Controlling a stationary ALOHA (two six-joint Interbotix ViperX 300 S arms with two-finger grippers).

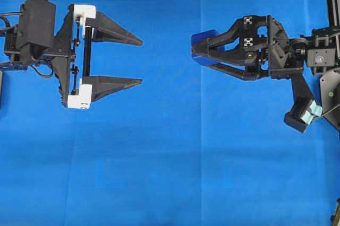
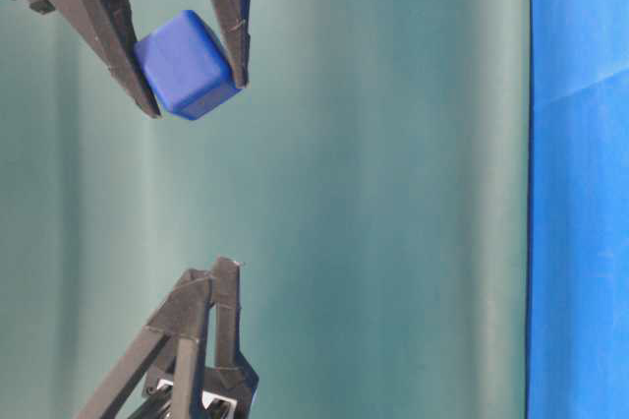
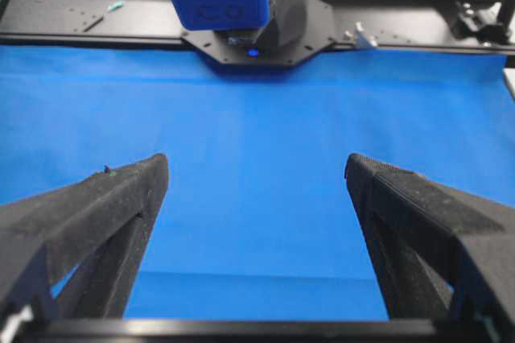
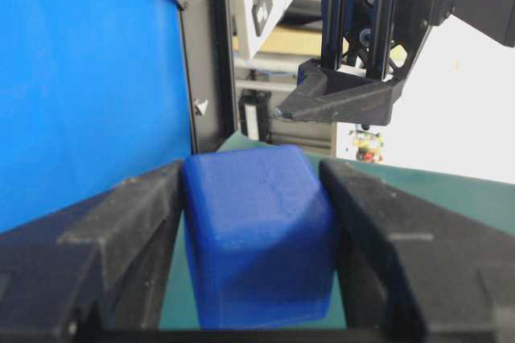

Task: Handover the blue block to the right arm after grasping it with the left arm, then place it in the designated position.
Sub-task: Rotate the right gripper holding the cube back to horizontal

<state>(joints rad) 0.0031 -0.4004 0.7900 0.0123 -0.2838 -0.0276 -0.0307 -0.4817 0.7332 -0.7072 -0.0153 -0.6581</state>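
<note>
The blue block (image 1: pixel 203 41) is clamped at the fingertips of the right claw (image 1: pixel 204 51), held above the blue-clothed bench (image 1: pixel 170 173), while the left claw (image 1: pixel 139 60) is spread wide, empty, well apart opposite.

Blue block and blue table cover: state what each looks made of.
The small dark-blue cube with rounded edges looks like matte plastic, possibly printed: faint surface lines, dull sheen. The bright blue table cover looks like thin matte cloth or paper sheet: straight fold creases show.
</note>
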